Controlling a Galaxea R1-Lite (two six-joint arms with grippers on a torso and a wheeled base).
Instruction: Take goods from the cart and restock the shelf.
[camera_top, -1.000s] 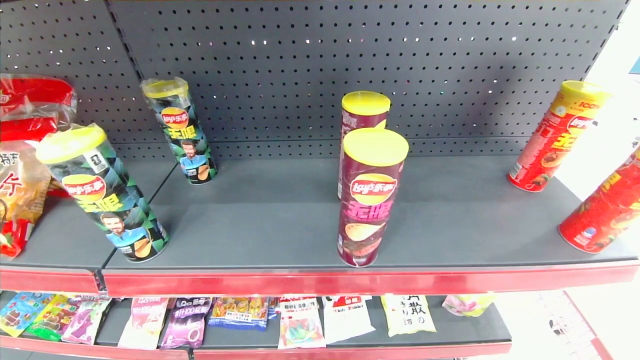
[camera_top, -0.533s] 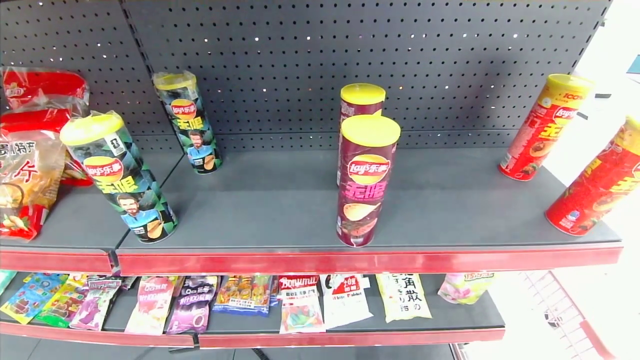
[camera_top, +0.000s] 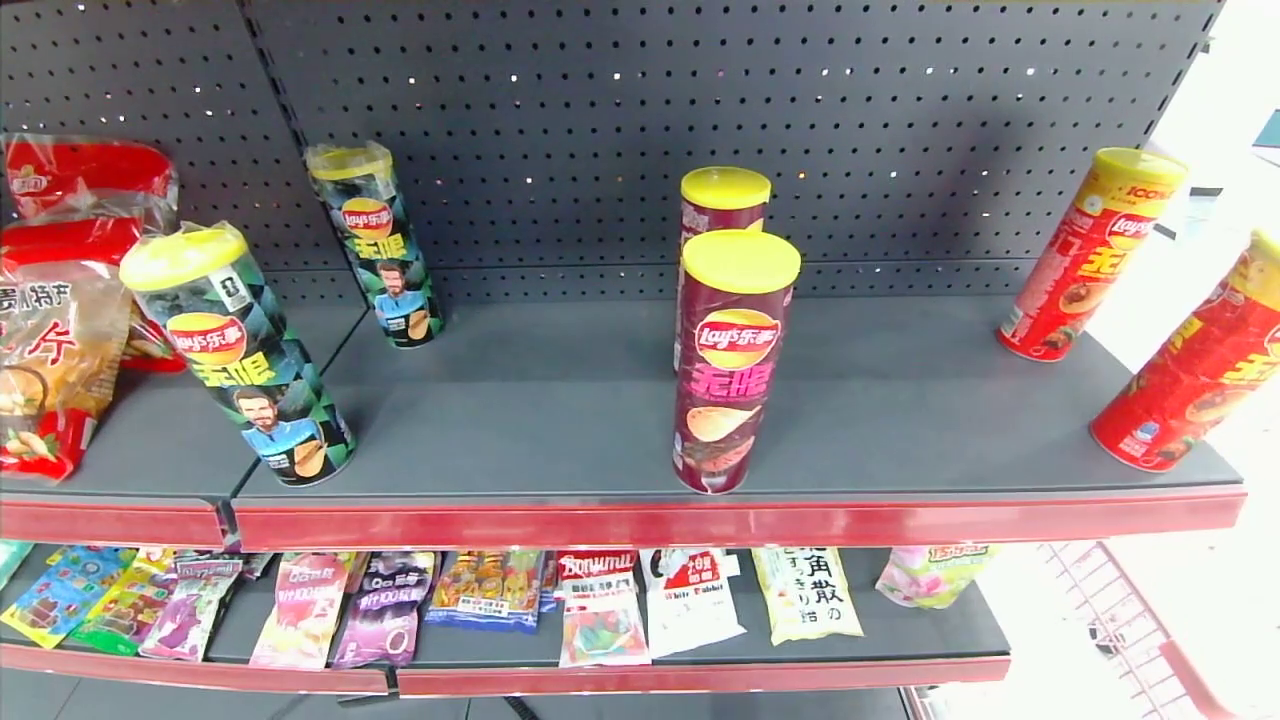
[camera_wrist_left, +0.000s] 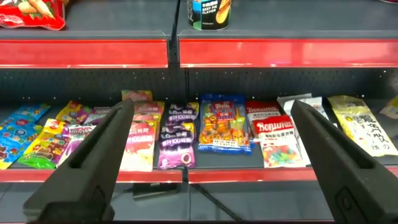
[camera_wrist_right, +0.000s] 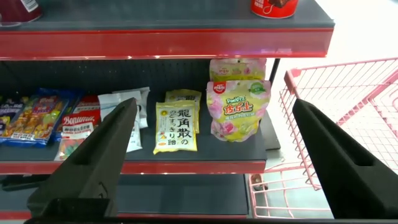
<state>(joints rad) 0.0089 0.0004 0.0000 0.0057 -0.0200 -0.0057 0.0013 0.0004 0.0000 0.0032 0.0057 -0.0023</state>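
Grey shelf (camera_top: 560, 400) spans mid-frame, with your pink cart (camera_top: 1180, 665) at lower right. Left claw (camera_wrist_left: 211, 106) and right claw (camera_wrist_right: 214, 102) both gape empty. Chip tubes (camera_top: 735, 360) are probably light, stiff, crushable; grip them mid-body, gently.

i see open shelf (camera_top: 540, 400) between the green cans (camera_top: 240, 360) and maroon cans (camera_top: 735, 360), and again before the red cans (camera_top: 1090, 255)

Light is bright and even across the head view. At 3 o'clock it burns to white beside the red can (camera_top: 1092, 255). The shelf edge (camera_top: 740, 522) shows soft glare. The green can (camera_top: 240, 360) at 9 o'clock leans outward, probably lens distortion. The lower shelf (camera_top: 950, 625) is dimmer.
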